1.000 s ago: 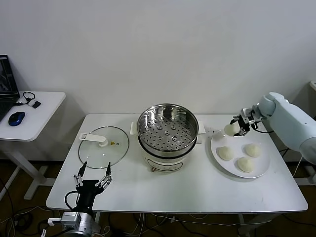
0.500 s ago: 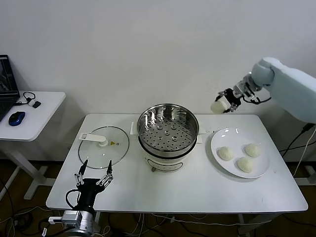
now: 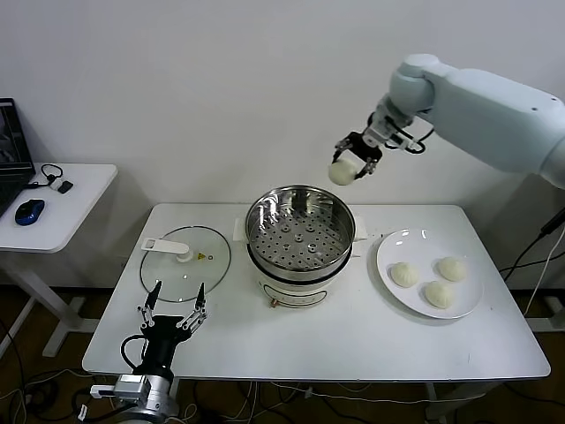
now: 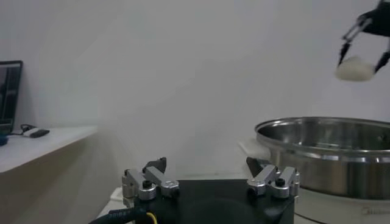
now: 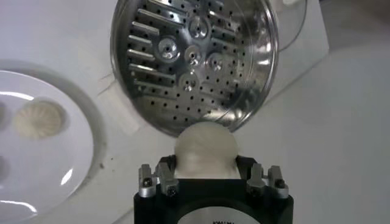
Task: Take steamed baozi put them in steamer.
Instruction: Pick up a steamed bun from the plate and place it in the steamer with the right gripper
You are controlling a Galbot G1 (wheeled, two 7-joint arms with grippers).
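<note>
My right gripper [image 3: 347, 165] is shut on one off-white baozi [image 3: 341, 173] and holds it in the air above the right rear rim of the steamer [image 3: 299, 231]. The right wrist view shows the bun [image 5: 205, 146] between the jaws with the empty perforated basket [image 5: 195, 61] below. Three more baozi [image 3: 403, 275] [image 3: 452, 268] [image 3: 437, 294] lie on the white plate [image 3: 393, 249] to the steamer's right. My left gripper [image 3: 174, 312] is open and empty, parked at the table's front left. In the left wrist view the held bun [image 4: 354, 68] hangs over the steel rim [image 4: 329, 131].
The glass lid [image 3: 186, 261] with a white handle lies flat left of the steamer. A side table [image 3: 53, 208] with a mouse stands at the far left. The wall is close behind the table.
My right gripper has lifted the baozi off the plate and carried it up and left, from beside the plate to above the steamer. The left arm barely moved.
</note>
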